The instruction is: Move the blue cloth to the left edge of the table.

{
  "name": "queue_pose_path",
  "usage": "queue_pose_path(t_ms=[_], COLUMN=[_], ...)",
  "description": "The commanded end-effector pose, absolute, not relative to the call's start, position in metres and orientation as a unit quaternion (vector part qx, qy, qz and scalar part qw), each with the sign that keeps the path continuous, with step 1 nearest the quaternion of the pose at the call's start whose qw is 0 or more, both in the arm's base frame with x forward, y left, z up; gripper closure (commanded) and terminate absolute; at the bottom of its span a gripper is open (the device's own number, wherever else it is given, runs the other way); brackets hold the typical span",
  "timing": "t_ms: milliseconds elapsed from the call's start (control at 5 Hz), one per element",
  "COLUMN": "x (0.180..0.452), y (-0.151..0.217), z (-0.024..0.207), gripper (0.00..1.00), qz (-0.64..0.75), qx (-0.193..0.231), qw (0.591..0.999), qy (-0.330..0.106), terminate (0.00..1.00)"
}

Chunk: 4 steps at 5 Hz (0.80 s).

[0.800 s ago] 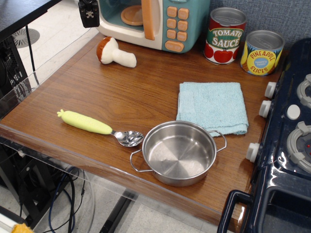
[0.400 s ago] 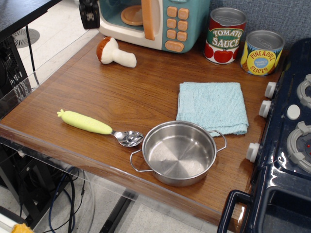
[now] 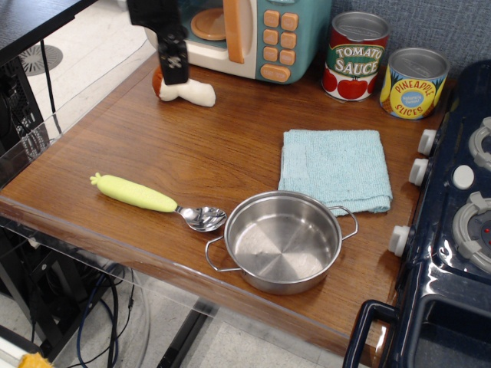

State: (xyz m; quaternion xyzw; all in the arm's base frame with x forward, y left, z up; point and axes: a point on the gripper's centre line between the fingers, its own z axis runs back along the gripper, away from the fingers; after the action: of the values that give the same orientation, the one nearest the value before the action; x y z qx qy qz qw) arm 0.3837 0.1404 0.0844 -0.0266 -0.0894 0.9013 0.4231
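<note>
— On the table (image 3: 153,153), how many cloths?
— One blue cloth (image 3: 335,168), beside one steel pot (image 3: 282,241); two cans behind.
— And the gripper (image 3: 173,63)?
— Above the toy mushroom (image 3: 192,91); its opening can't be judged.

Brown wood-grain table (image 3: 192,153), blue cloth (image 3: 335,167) right of centre, steel pot (image 3: 282,241) below it, spoon (image 3: 153,201) lower left, toy mushroom (image 3: 192,92), microwave (image 3: 253,34) and two cans (image 3: 354,55) along the top

Bright even overhead light, soft shadows, sharp focus, glare inside steel pot (image 3: 282,244)
</note>
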Motion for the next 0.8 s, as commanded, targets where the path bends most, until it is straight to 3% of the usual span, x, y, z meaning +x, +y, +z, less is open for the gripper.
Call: queue_pose_path(t_ms=[0,600], x=[0.371,0.372], y=[0.072,-0.003], z=[0.122,0.099], gripper=[0.0,0.0], qz=[0.869,0.834], qx=[-0.073,-0.068], qw=[0.48,0.542], qy=[-0.099,-0.078], terminate=[0.0,0.0])
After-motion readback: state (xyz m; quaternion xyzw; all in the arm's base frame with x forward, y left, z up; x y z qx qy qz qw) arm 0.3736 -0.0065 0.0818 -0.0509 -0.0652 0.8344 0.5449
